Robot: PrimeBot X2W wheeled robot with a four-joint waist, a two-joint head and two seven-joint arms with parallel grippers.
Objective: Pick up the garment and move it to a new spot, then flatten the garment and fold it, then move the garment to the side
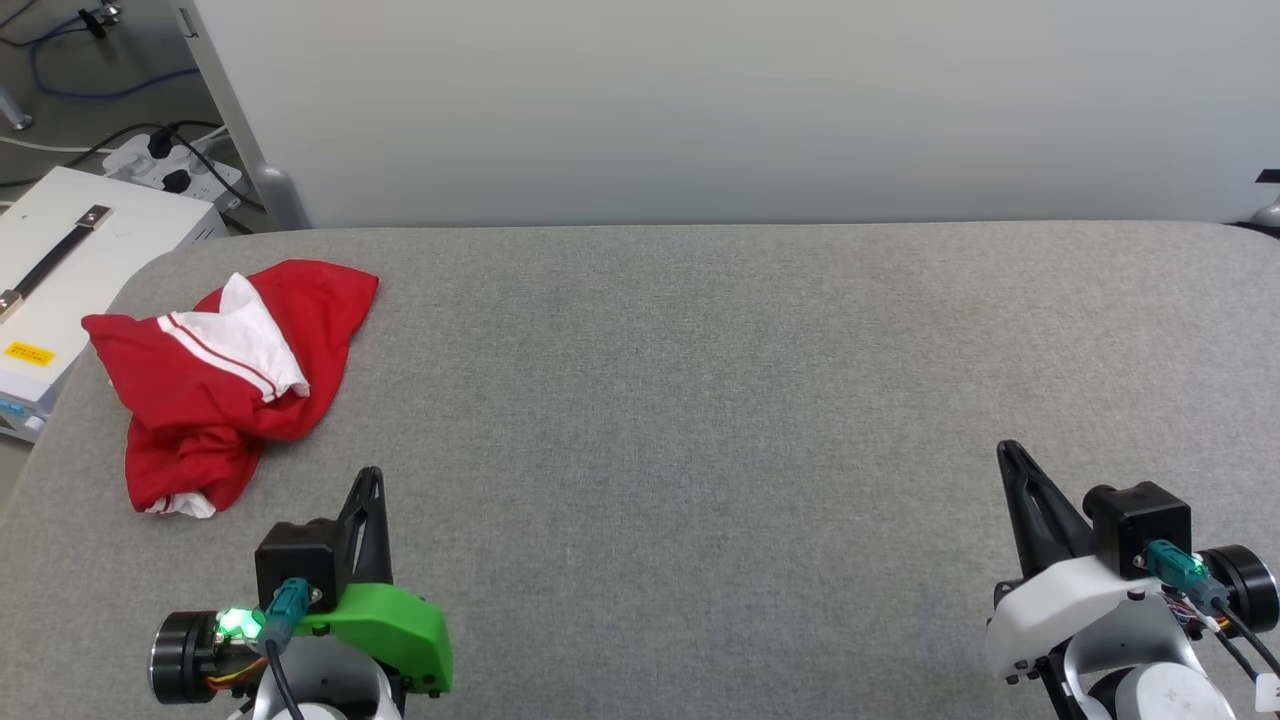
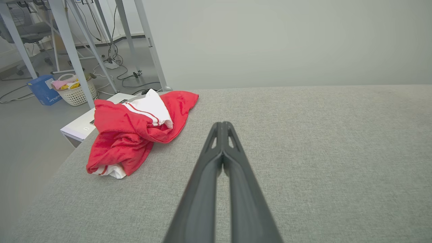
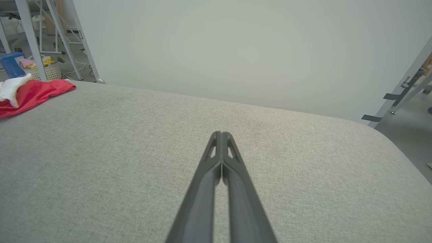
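The garment [image 1: 225,385] is a red shirt with a white, red-striped sleeve, lying crumpled near the far left corner of the grey table [image 1: 700,400]. In the left wrist view the garment [image 2: 131,135] sits ahead and to the left of my fingers; its red edge [image 3: 32,96] shows at the far left of the right wrist view. My left gripper [image 1: 370,475] hovers at the lower left, shut and empty, just short of the garment. My right gripper [image 1: 1005,450] hovers at the lower right, shut and empty, far from the cloth.
A white box [image 1: 70,270] with a black handle stands off the table's left edge, with a power strip [image 1: 170,165] and cables behind it. A pale wall panel [image 1: 700,100] runs along the table's far edge. A laundry basket [image 2: 72,91] sits on the floor.
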